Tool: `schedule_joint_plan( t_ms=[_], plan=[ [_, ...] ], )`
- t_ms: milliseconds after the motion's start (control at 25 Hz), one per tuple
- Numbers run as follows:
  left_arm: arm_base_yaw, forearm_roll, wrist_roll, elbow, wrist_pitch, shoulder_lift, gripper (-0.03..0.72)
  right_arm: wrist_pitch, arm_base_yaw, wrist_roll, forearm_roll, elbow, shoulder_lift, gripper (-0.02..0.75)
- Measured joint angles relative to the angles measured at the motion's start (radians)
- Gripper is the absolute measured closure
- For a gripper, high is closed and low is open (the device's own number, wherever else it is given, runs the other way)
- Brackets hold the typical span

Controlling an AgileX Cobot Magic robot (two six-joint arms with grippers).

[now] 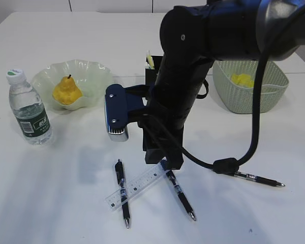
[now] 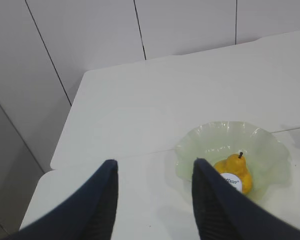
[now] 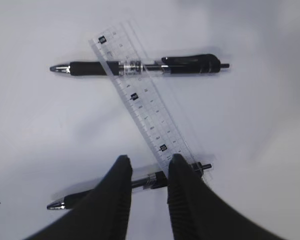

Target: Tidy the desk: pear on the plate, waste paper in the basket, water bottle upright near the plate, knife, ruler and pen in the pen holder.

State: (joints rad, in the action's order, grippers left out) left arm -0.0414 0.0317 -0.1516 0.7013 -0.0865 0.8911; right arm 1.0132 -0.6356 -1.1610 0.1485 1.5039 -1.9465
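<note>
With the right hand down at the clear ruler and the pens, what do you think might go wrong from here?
1. The clear plastic ruler lies across one black pen and reaches a second black pen between the right hand fingers; closing may catch both together.
2. Lifting the ruler could roll the upper pen away.
3. The flat ruler on the white desk may slip from the fingers.

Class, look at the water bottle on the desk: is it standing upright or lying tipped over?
Upright. In the exterior view the water bottle stands on its base on the desk, cap at the top, left of the plate.
</note>
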Motion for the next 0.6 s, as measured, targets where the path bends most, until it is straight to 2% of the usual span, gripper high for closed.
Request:
schedule_joint_plan(
  t_ms=[160,400,600],
  plan=[
    [0.0,0.0,0.0,0.0,0.0,0.0,0.347,-0.023,0.0,-0.002,0.041,0.0,0.0,0.502],
    [0.0,-0.002,0.0,0.0,-0.002,0.0,0.347,-0.03,0.0,-0.002,0.082,0.0,0.0,0.329],
    [0.0,-0.02,0.0,0.0,-0.079,0.0,0.347,-0.013,0.0,-0.002,0.082,0.0,0.0,0.304]
  ],
)
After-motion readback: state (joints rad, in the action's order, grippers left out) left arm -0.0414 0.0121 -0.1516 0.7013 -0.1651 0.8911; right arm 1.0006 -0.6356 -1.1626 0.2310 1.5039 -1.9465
